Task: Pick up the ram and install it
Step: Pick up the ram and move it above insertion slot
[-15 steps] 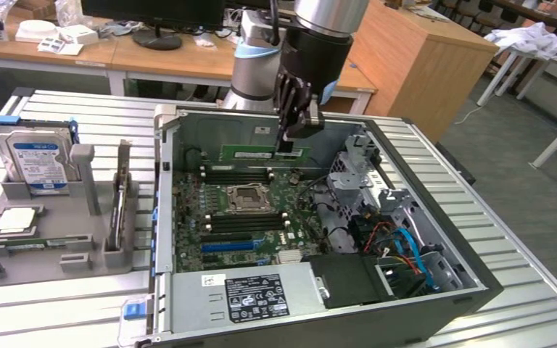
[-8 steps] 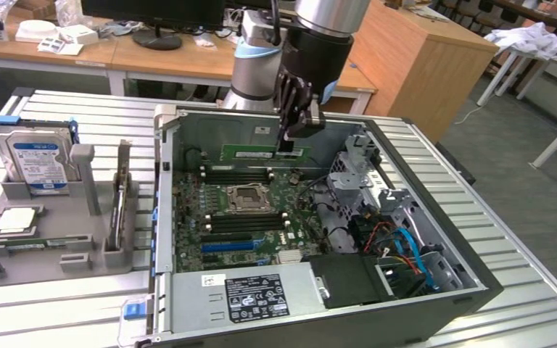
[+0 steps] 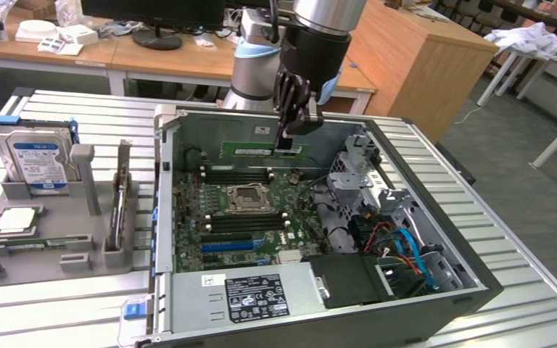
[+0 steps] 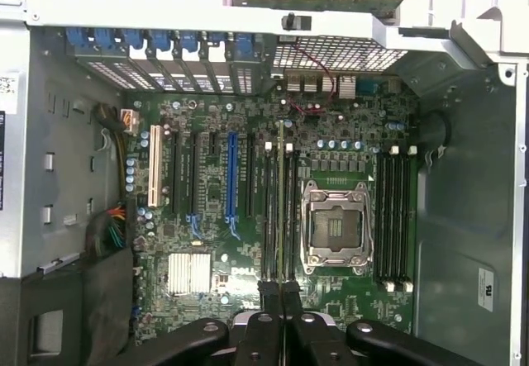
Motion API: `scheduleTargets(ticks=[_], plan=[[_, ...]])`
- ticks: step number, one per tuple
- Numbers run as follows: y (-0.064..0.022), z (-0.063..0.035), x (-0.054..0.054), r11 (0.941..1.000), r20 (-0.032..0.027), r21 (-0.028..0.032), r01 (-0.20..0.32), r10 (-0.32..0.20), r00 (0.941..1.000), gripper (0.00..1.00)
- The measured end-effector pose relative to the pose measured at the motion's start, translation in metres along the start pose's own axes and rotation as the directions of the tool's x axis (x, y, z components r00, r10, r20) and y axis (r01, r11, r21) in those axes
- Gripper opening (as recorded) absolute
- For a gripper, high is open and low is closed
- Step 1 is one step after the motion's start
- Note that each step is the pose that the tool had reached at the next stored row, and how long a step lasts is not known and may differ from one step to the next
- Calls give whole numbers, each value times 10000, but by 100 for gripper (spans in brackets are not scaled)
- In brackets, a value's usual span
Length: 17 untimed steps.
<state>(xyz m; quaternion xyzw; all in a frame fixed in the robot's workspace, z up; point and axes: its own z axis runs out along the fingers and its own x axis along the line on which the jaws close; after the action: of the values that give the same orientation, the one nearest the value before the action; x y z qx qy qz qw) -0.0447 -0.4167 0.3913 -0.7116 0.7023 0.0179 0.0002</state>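
Misalignment is the danger: gripper point(image 3: 290, 145), clenched on the ram point(image 3: 252, 149), hangs above the motherboard's memory slots point(image 3: 244, 174), and a tilted stick could jam or crack there

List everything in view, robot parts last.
table: 1, metal slats
computer case: 1, grey, open, on the table
motherboard: 1, green, inside the case
CPU socket: 1, silver, mid-board
memory slots: two banks, black, flanking the socket
power supply: 1, silver, black label, in the case
cables: several, blue and orange, inside the case
holder: 1, grey, exterior view's left of the case
hard drive: 1, silver, blue label, upright in the holder
ram: 1, green, held above the motherboard
arm: 1, silver-black, above the case
gripper: 1, black, shut on the ram
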Motion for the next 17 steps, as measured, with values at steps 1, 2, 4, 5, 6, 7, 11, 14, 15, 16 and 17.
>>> scheduleTargets(ticks=[1,2,4,5,6,7,11,14,15,16,17], plan=[[0,0,0,10000,0,0,1,-1,10000,12],[0,0,0,10000,1,0,0,0,10000,12],[1,0,0,10000,0,0,-1,1,10000,12],[1,0,-1,10000,1,0,-1,1,10000,12],[1,0,-1,10000,0,0,-1,1,10000,12],[0,2,-1,10000,2,1,-1,1,10000,12],[0,25,0,10000,3,2,-1,1,10000,12],[-1,70,1,10000,2,17,-1,1,10000,12],[-2,84,2,10000,2,19,-1,1,10000,12],[-2,99,2,10000,1,21,0,0,10000,12],[-2,113,2,10000,1,22,0,0,10000,12]])
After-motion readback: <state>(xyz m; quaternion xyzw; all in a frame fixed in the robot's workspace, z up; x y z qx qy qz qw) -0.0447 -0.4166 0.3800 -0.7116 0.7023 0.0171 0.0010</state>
